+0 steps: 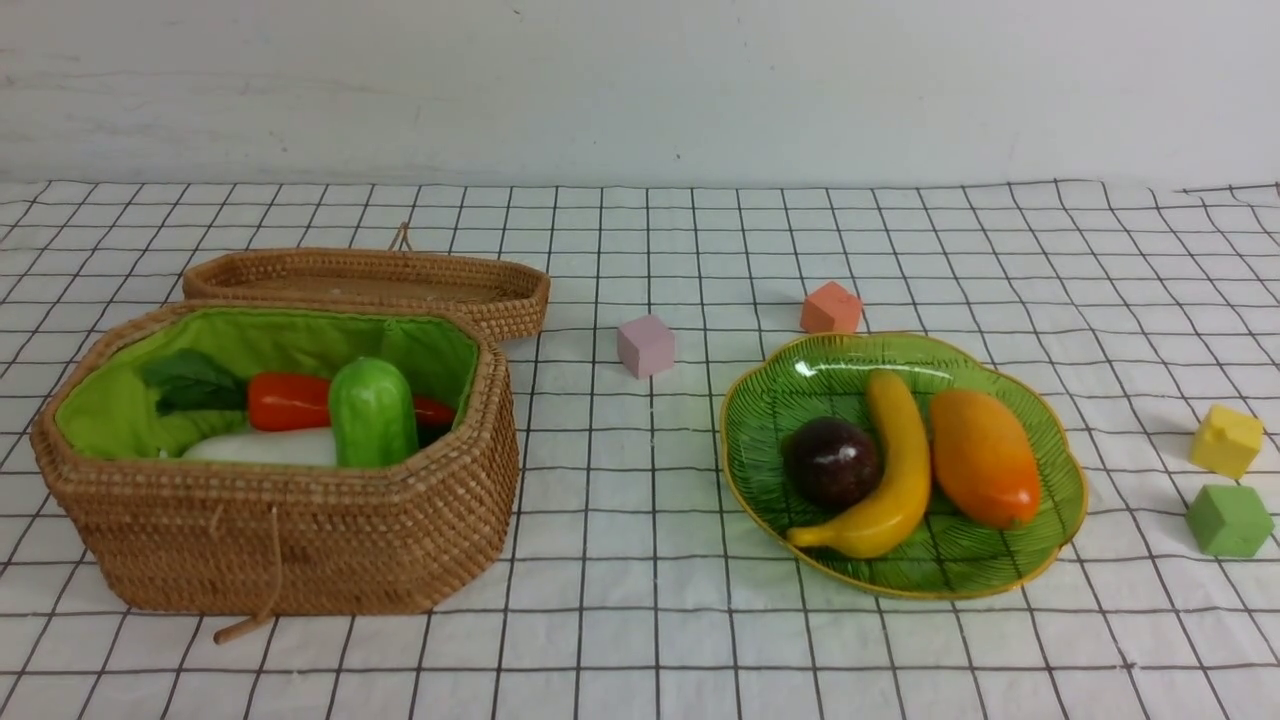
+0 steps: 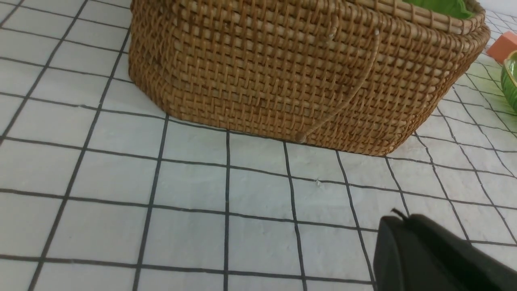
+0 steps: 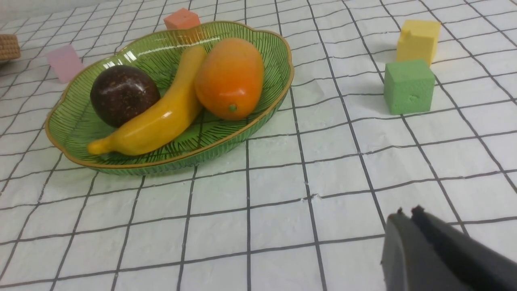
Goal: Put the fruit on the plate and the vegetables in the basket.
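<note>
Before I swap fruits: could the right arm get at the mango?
Probably yes. The mango lies uncovered on the plate, on the side nearer the right gripper; only bare cloth lies between, and the banana sits beyond it.

Left claw (image 2: pixel 404 226) and right claw (image 3: pixel 408 222) low, empty, seemingly closed, barely in view.

I'm seeing the banana (image 1: pixel 890 470), mangosteen (image 1: pixel 833 461) and mango (image 1: pixel 985 456) lying side by side on my green plate (image 1: pixel 1060 520), the carrot (image 1: pixel 290 401), radish (image 1: pixel 265 448) and upright gourd (image 1: pixel 372 412) sitting inside the lined wicker basket (image 1: pixel 290 540)
</note>
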### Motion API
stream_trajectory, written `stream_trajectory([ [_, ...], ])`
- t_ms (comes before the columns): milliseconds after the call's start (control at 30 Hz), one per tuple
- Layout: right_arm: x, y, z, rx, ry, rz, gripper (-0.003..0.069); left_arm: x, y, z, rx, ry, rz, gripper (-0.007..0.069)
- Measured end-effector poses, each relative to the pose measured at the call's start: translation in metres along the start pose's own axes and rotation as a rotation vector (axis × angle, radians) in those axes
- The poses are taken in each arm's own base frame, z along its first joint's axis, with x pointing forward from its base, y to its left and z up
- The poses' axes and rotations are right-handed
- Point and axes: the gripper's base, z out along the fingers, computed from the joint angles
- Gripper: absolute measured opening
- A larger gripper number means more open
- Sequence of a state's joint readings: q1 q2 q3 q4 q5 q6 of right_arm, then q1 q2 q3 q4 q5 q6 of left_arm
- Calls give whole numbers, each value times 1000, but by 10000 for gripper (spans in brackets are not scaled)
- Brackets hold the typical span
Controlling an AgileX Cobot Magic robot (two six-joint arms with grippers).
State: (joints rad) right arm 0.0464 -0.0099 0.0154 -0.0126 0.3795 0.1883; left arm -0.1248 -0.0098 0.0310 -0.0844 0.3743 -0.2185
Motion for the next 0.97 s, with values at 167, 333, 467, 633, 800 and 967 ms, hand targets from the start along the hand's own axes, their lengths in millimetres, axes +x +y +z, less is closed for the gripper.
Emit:
stream_trajectory([
  [167, 0, 0, 0, 0, 0, 0, 36, 0, 0, 0, 0, 0, 0, -13],
  [333, 0, 0, 0, 0, 0, 0, 37, 0, 0, 0, 0, 0, 0, -13],
  [467, 0, 0, 0, 0, 0, 0, 44, 0, 0, 0, 0, 0, 0, -13],
  [633, 0, 0, 0, 0, 0, 1, 52, 0, 0, 0, 0, 0, 0, -10],
  [800, 0, 0, 0, 0, 0, 1, 57, 0, 0, 0, 0, 0, -1, -6],
  [967, 0, 0, 0, 0, 0, 1, 63, 0, 0, 0, 0, 0, -1, -2],
])
